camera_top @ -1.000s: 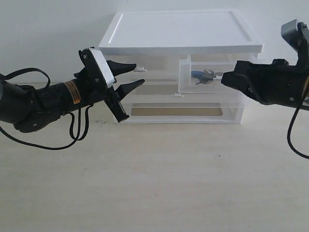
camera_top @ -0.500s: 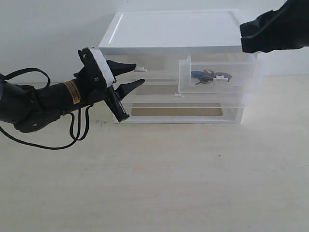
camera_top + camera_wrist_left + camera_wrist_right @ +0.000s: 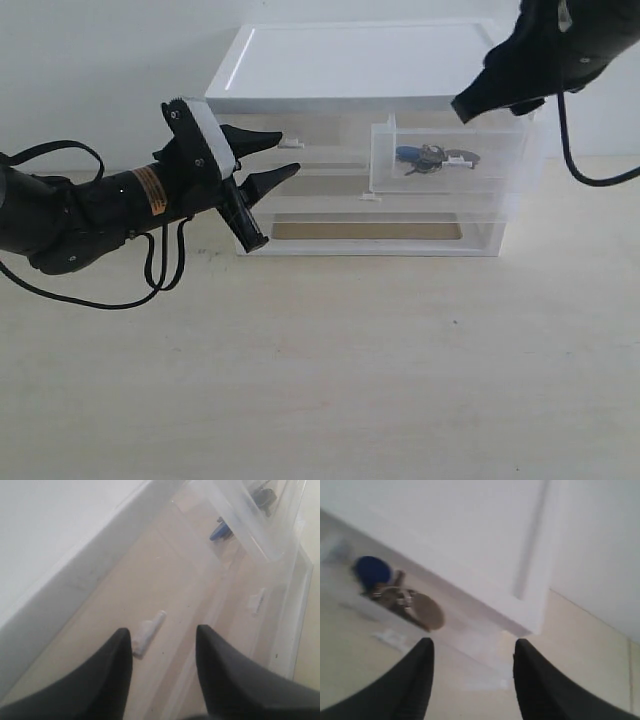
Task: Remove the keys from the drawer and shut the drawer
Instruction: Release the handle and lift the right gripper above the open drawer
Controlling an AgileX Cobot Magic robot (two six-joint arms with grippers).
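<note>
The keys [image 3: 432, 157], with a blue fob and a grey oval tag, lie inside the translucent drawer [image 3: 385, 165], which stands pulled out of the white unit's top right. In the right wrist view the keys [image 3: 400, 596] show beyond my open right gripper [image 3: 472, 647]. In the exterior view that right gripper [image 3: 472, 102] hovers above the drawer's right part, at the lid's right front corner. My left gripper [image 3: 280, 156] stands open at the unit's left front, its fingers either side of the twin drawer's white tab [image 3: 148, 632], apart from it.
The white drawer unit [image 3: 370, 70] sits at the back of the wooden table [image 3: 330, 370]. A full-width drawer [image 3: 370, 228] fills its lower level. The left arm's cable [image 3: 160, 270] loops down onto the table.
The right arm has risen from beside the drawer's right end and now tilts down over the drawer. The left arm, the drawer and the keys have not moved.
</note>
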